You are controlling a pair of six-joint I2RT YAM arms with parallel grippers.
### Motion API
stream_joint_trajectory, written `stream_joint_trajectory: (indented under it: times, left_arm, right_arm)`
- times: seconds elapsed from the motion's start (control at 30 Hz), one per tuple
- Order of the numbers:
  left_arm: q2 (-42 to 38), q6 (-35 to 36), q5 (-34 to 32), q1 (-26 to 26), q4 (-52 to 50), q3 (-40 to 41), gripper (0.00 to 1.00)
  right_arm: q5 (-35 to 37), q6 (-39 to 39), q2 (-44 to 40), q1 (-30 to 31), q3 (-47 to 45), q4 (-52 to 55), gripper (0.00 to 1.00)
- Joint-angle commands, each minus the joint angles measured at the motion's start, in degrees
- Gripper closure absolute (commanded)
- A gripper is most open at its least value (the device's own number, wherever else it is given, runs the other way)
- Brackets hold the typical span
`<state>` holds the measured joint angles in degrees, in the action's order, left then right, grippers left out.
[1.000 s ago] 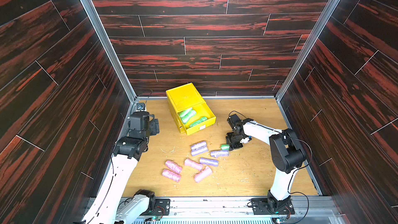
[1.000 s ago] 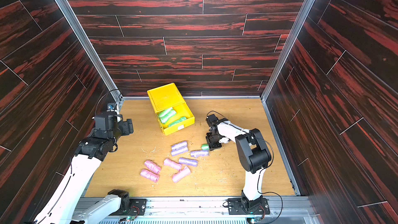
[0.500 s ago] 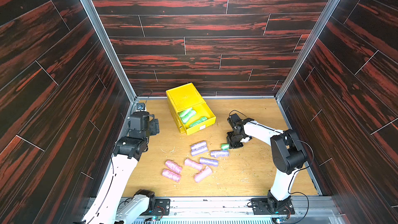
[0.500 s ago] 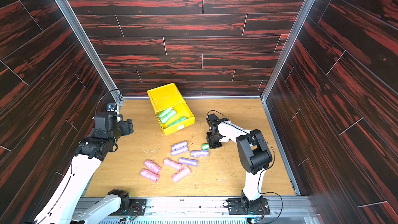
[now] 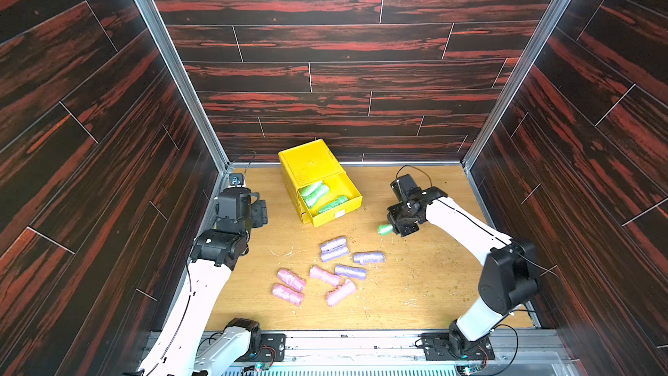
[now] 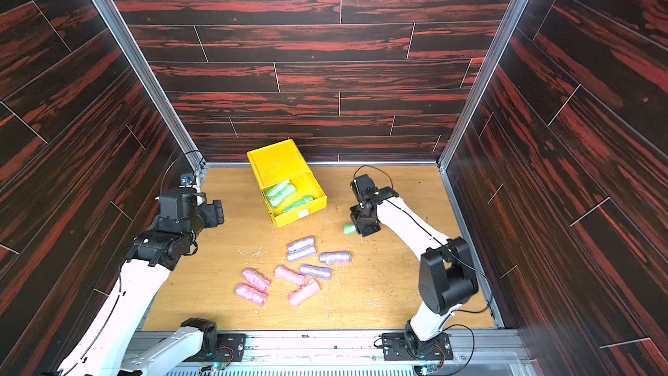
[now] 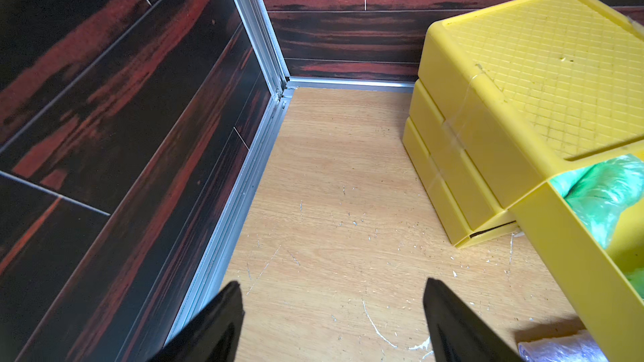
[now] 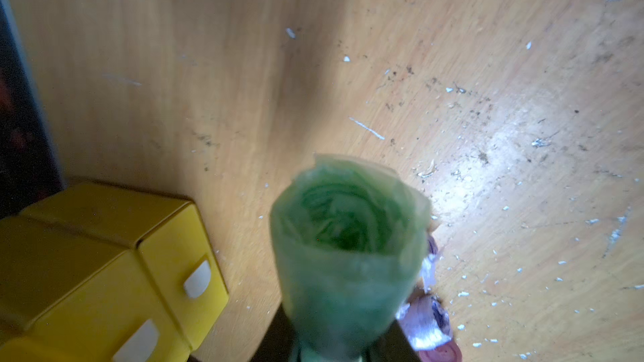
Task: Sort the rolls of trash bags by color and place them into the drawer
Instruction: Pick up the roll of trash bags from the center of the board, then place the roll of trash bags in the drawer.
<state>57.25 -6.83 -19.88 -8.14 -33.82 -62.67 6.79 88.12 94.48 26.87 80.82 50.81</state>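
Closest to your arm bases you have four pink rolls (image 5: 291, 279) lying loose on the tabletop (image 5: 415, 283), two side by side on the left and two more angled next to them. Just beyond them lie four lavender rolls (image 5: 368, 257): one touches the pink group, one lies off to the right, and a pair sits pressed together a little farther back. Farther on, to the right of that pair, your right pincer (image 5: 393, 227) is clamped on a green roll (image 5: 385, 229), which juts out sideways from the jaws toward the middle of the tabletop. The right wrist view shows its open end (image 8: 348, 255) head-on and blurred, and the roll is held up clear of the wood. On the opposite side, at about the same depth, your left pincer (image 7: 331, 283) hovers beside the left wall (image 7: 139, 134) with its jaws wide apart and nothing between them. Farthest back, near the rear wall, stands the yellow chest (image 5: 307, 164), turned at an angle. Its top drawer (image 5: 356, 189) is pulled out toward you with a white tab (image 5: 339, 213) on its front, and three green rolls (image 5: 316, 197) lie inside it.
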Motion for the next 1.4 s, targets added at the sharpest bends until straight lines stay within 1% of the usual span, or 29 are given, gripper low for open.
stream_joint_trajectory:
  times: [0.0, 0.13, 0.23, 0.33, 0.43, 0.57, 0.7, 0.8, 0.87, 0.93, 1.2, 1.37]
  left_arm:
    - [-1.1, -0.6, 0.0, 0.4, 0.3, 1.0, 0.15]
    - [-0.9, -0.6, -0.1, 0.3, 0.3, 1.0, 0.15]
    - [-0.8, -0.6, -0.2, 0.4, 0.3, 1.1, 0.15]
    - [-0.8, -0.6, -0.5, 0.4, 0.3, 1.1, 0.15]
    - [-1.0, -0.6, -0.6, 0.3, 0.3, 1.2, 0.15]
    - [-1.2, -0.5, -0.7, 0.4, 2.3, 1.3, 0.15]
    - [-1.4, -0.3, -0.7, 0.3, 2.4, 1.3, 0.15]
    - [-1.7, -0.3, -0.6, 0.4, 2.4, 1.5, 0.15]
    - [-1.8, -0.3, -0.7, 0.3, 2.4, 1.4, 0.14]
    - [-2.1, -0.2, -0.7, 0.4, 2.4, 1.4, 0.14]
    - [-2.3, -0.2, -0.5, 0.3, 2.4, 1.3, 0.14]
    - [-2.3, -0.3, -0.3, 0.4, 2.4, 1.3, 0.14]
  right_arm:
    - [3.8, -7.0, -3.2, 0.1, 5.7, 9.0, 0.73]
    - [4.2, -10.4, -5.5, 0.7, 11.9, 12.1, 0.74]
    - [3.7, -12.4, -6.3, 2.6, 16.2, 10.6, 0.74]
    - [2.4, -14.1, -4.7, 5.6, 21.4, 7.9, 0.73]
    - [2.2, -14.8, 0.0, 9.4, 29.2, 6.8, 0.72]
    - [0.9, -15.0, 10.1, 13.1, 43.4, 8.2, 0.72]
    - [-0.2, -16.5, 21.4, 15.7, 58.5, 10.1, 0.72]
    - [-1.4, -18.2, 27.9, 16.9, 65.6, 9.7, 0.72]
    - [-2.4, -20.0, 31.1, 17.2, 68.0, 8.8, 0.73]
    - [-3.1, -21.3, 32.7, 17.2, 68.5, 8.0, 0.73]
    - [-5.9, -26.4, 35.4, 17.0, 68.0, 8.7, 0.73]
    - [-9.2, -28.6, 36.8, 16.6, 68.0, 9.5, 0.73]
